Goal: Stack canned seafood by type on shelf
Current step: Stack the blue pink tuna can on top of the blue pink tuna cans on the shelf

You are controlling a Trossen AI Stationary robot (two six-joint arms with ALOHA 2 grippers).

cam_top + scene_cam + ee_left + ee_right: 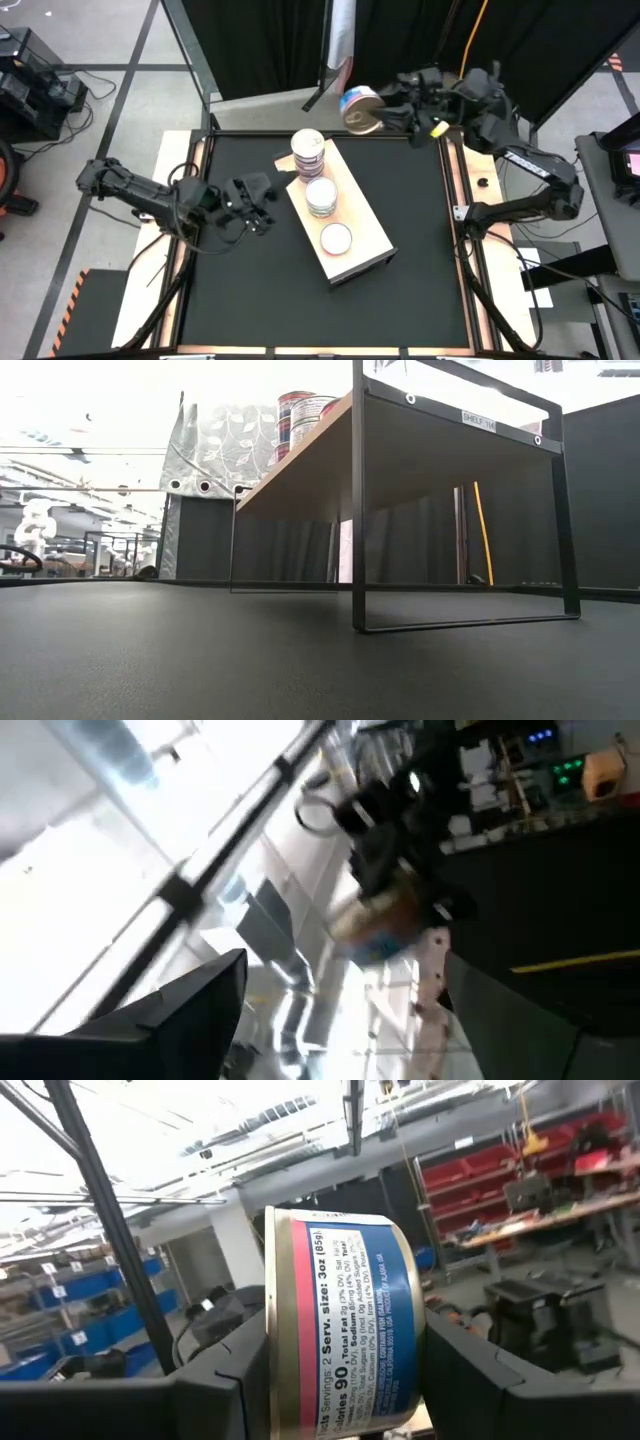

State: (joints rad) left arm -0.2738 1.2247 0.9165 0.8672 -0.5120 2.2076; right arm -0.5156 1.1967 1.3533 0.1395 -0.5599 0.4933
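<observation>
A: Status of right claw?

B: Clenched on a tin, raised beyond the far edge of the surface, above the floor. In the right wrist view the tin sits on its side between the two fingers, with a blue and red label.

A: Left claw?

B: Released, jaws spread, nothing between them. It is high over the left part of the surface, just beside the shelf.

A: Shelf contents?

B: The shelf lies diagonally mid-surface. Three positions along its top are occupied: a tall stack at the far end, a shorter stack in the middle, a single tin nearest. In the low view the shelf stands on a black frame, with tins on top.
</observation>
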